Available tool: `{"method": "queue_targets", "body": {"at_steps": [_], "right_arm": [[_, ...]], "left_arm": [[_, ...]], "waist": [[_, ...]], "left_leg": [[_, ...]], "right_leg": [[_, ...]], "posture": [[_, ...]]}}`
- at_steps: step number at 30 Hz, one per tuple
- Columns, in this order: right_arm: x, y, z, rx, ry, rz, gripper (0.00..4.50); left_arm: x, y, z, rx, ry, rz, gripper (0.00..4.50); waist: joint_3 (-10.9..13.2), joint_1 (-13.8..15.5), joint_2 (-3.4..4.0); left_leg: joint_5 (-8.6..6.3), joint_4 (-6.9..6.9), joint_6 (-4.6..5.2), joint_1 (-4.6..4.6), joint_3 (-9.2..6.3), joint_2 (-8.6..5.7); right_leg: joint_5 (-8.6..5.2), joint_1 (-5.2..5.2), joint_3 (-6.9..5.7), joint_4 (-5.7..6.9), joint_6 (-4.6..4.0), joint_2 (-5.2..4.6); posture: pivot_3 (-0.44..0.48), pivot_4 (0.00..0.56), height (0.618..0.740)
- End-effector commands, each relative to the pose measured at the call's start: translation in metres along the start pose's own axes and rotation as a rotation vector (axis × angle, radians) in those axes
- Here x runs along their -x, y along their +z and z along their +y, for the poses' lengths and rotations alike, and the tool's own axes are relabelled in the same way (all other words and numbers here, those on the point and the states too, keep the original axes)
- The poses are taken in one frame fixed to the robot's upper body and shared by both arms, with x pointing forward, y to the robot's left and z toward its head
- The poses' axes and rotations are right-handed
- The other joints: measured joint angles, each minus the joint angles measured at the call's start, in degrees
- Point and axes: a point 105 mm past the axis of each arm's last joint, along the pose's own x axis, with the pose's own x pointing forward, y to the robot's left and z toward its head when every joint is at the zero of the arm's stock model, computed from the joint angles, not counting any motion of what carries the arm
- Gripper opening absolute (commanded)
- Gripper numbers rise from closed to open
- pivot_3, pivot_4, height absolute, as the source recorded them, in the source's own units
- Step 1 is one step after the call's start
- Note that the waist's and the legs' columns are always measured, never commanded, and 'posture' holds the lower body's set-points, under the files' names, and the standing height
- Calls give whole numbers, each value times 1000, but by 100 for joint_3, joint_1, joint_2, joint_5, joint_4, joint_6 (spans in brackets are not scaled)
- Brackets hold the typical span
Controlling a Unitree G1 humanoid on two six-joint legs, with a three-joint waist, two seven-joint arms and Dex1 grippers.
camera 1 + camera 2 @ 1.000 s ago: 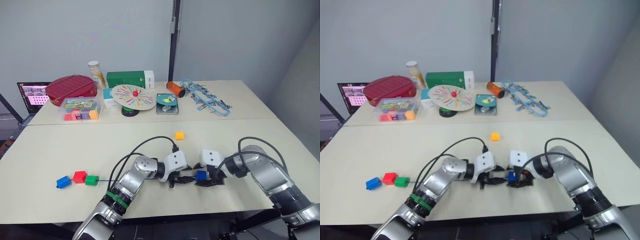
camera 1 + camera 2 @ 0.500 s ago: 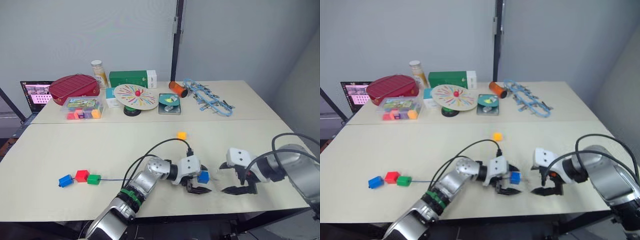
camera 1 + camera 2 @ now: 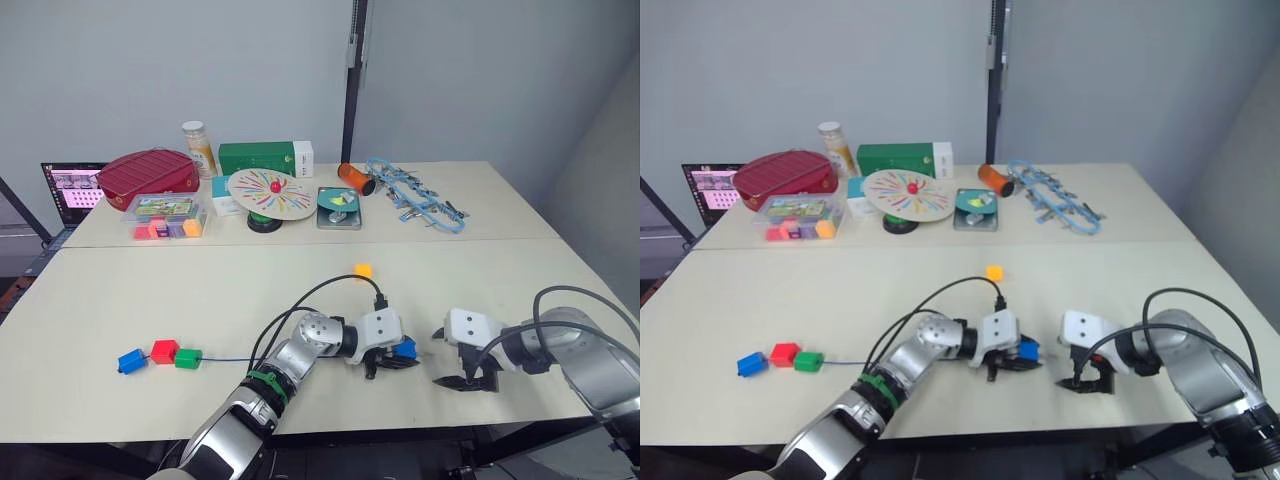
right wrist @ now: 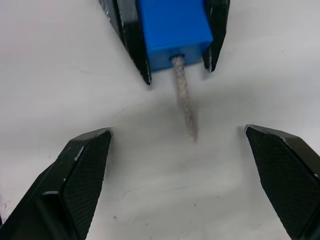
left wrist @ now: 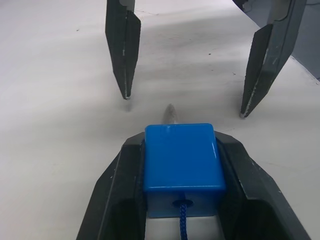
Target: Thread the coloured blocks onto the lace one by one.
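On the table point(image 3: 120, 300), the left gripper point(image 5: 182, 200) pinches a blue block point(image 5: 183, 159) at near centre, the lace point(image 5: 183, 225) tip point(image 4: 185, 105) protruding well out; the right gripper point(image 4: 180, 165), fingers spread, faces it. A misaligned closure risks pushing the tip back through.

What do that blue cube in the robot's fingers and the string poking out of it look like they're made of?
The blue cube looks like hard, smooth plastic: even colour, rounded edges, a soft sheen on its face. The lace entering it seems to be braided dark-blue cord, its twisted weave visible. Its tip looks stiffened and pale grey, with a rough, speckled surface; whether glue or coating, I can't tell.
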Motion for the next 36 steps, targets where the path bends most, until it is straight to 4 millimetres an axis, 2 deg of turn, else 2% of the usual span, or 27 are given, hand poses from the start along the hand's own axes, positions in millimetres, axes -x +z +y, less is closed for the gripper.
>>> {"method": "queue_targets", "body": {"at_steps": [1,10,13,17,21,25,28,31,36], "right_arm": [[-4,9,-7,26,-12,-34,3954],[-16,0,-8,9,51,3,954],[-16,-1,-11,14,56,20,0],[-15,-5,-17,16,42,35,0],[-19,4,-21,29,71,17,0],[-22,19,-21,63,123,-13,0],[-23,25,-22,88,147,-16,0],[-26,37,-26,117,158,-35,0],[-29,49,-28,144,176,-59,0]], "left_arm": [[-1,8,0,-28,-14,-14,1209],[2,15,8,-44,3,-7,1209],[11,12,11,-87,19,30,1209],[35,9,20,-131,91,84,1209],[92,4,27,-139,200,95,1209],[159,-17,6,-65,206,147,1209],[195,-31,-6,-31,233,228,1209],[239,-49,-19,36,295,314,1209],[294,-64,-42,153,373,389,1209]], "waist": [[0,-20,0],[0,-33,0],[0,-37,0],[-1,-38,2],[-2,-76,3],[-2,-147,4],[-1,-163,4],[-1,-171,6],[1,-195,10]], "left_leg": [[0,0,0,1,0,0],[0,5,0,0,-1,-1],[1,7,0,2,-2,0],[1,7,-2,3,-2,1],[1,5,-2,5,-1,1],[4,-4,-9,6,-3,9],[3,-16,-9,10,-5,10],[2,-18,-10,11,-6,9],[3,-40,-15,14,-6,11]], "right_leg": [[0,0,0,0,0,0],[0,3,1,2,1,1],[0,4,1,3,1,3],[0,1,3,8,0,3],[1,-1,7,10,0,3],[1,-10,9,16,-3,7],[0,-12,11,14,-5,5],[0,-11,10,10,-5,3],[-3,-23,10,13,-12,2]], "posture": [[0,150,740],[0,150,740],[0,150,740],[0,150,740],[0,150,740],[0,150,740],[0,150,740],[0,150,740],[0,150,740]]}}
